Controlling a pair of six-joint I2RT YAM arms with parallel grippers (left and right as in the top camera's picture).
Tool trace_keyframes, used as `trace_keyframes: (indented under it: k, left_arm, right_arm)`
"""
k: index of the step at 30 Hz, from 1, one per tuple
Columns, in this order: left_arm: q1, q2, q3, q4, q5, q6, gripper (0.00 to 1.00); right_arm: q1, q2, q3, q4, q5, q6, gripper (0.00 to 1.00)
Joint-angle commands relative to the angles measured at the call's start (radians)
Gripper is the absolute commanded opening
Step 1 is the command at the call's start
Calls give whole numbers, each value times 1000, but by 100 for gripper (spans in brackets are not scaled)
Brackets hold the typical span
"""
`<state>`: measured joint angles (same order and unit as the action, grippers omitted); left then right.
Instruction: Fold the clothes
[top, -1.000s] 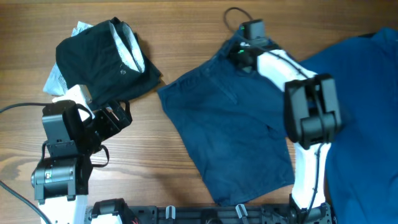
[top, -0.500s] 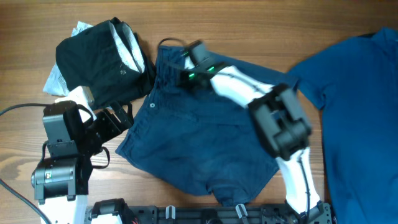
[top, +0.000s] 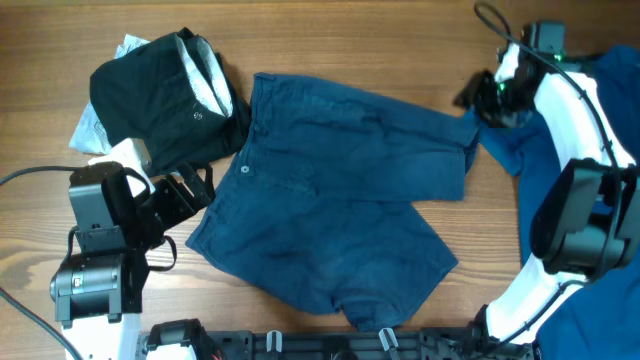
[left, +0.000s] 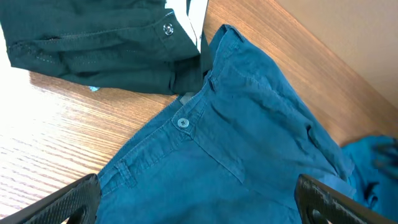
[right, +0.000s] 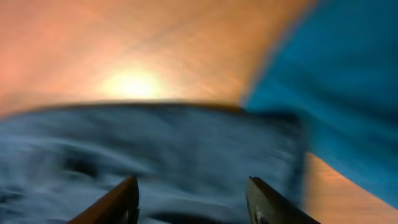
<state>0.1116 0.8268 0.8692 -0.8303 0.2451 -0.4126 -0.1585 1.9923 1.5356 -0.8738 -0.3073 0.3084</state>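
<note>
Black left gripper (left: 199, 199): mine, fingers spread wide, holding nothing.
Dark teal-blue denim shorts (top: 330, 220): spread flat mid-table on wooden tabletop (top: 350, 40), waistband just beside my left gripper.
Right gripper (right: 193, 199): mine, fingers parted, nothing between them, at the shorts' far leg hem.

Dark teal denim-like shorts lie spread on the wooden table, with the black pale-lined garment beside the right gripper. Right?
No: the overhead view shows the black pale-lined garment beside the left gripper; the dark teal shorts are spread out.
</note>
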Motion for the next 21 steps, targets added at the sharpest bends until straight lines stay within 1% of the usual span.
trace_keyframes:
  k: [1, 4, 5, 6, 7, 8, 10, 11, 14, 16, 18, 20, 21]
  left_arm:
    - [2, -1, 20, 3, 16, 16, 100]
    - [2, -1, 20, 6, 16, 16, 100]
    - [2, -1, 20, 7, 16, 16, 100]
    - [2, -1, 20, 7, 16, 16, 100]
    - [2, -1, 20, 7, 15, 16, 100]
    - [2, -1, 20, 7, 15, 16, 100]
    - [2, -1, 20, 7, 15, 16, 100]
    - [2, -1, 20, 8, 15, 16, 100]
    - [2, -1, 20, 13, 15, 16, 100]
    - [2, -1, 20, 14, 15, 16, 100]
    - [2, -1, 20, 14, 16, 16, 100]
    - [2, -1, 20, 14, 16, 16, 100]
    - [2, -1, 20, 14, 16, 16, 100]
  right_arm:
    - [-6, 32, -80, -2, 60, -58, 56]
    - [2, 32, -141, 34, 60, -39, 56]
    - [2, 32, -154, 48, 60, -30, 56]
    - [2, 32, -166, 60, 59, -13, 52]
    - [2, 32, -175, 66, 43, -10, 46]
    - [2, 32, -180, 71, 9, -11, 37]
    - [2, 31, -180, 119, -60, -27, 16]
    - [0, 29, -175, 167, -137, -47, 4]
    - [-5, 29, -151, 283, -325, -38, 4]
    - [-20, 29, -135, 418, -495, 40, 4]
    - [-31, 29, -135, 523, -549, 144, 4]
    - [-34, 29, -135, 613, -537, 214, 8]
    - [-34, 29, -135, 640, -513, 222, 29]
